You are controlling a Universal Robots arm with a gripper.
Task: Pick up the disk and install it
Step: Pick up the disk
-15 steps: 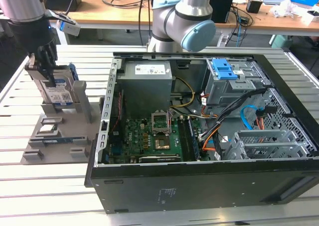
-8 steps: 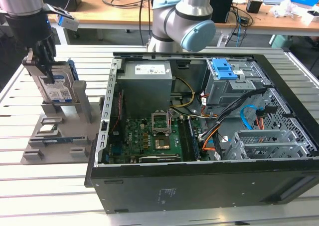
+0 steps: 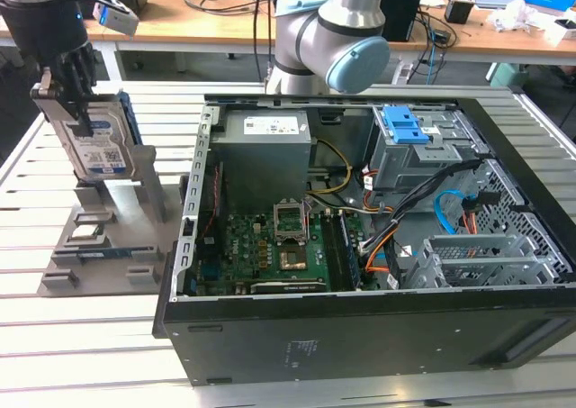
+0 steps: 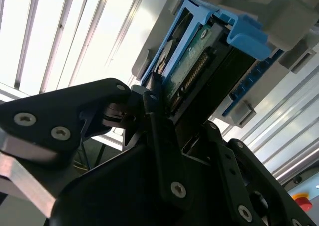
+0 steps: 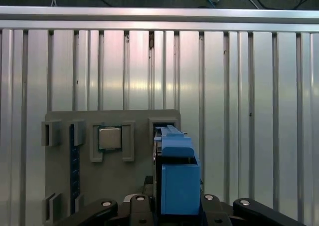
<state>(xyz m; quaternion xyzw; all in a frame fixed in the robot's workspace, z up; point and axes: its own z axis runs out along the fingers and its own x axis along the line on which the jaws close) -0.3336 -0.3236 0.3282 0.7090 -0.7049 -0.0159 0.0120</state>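
The disk [image 3: 97, 147] is a silver drive with a white-and-blue label in a blue carrier frame. It stands upright over the grey stand [image 3: 117, 212] at the exterior view's left. My gripper [image 3: 74, 102] comes down on its upper edge and is shut on it. In the second wrist view the black fingers [image 4: 158, 117] clamp the disk [image 4: 194, 81] by its connector end. The first wrist view looks down the blue frame [image 5: 178, 178] held in the gripper [image 5: 174, 207], right at the stand's slot [image 5: 164, 122]. Whether the disk still sits in the slot I cannot tell.
The open computer case [image 3: 297, 336] lies at the exterior view's right, with a motherboard [image 3: 270, 246], a grey power-supply box [image 3: 265, 133], cables and a blue-latched drive bay [image 3: 405, 129]. The stand also carries a processor chip [image 5: 109, 137] and a memory stick [image 5: 75, 151]. A slatted metal table [image 3: 81, 336] lies beneath.
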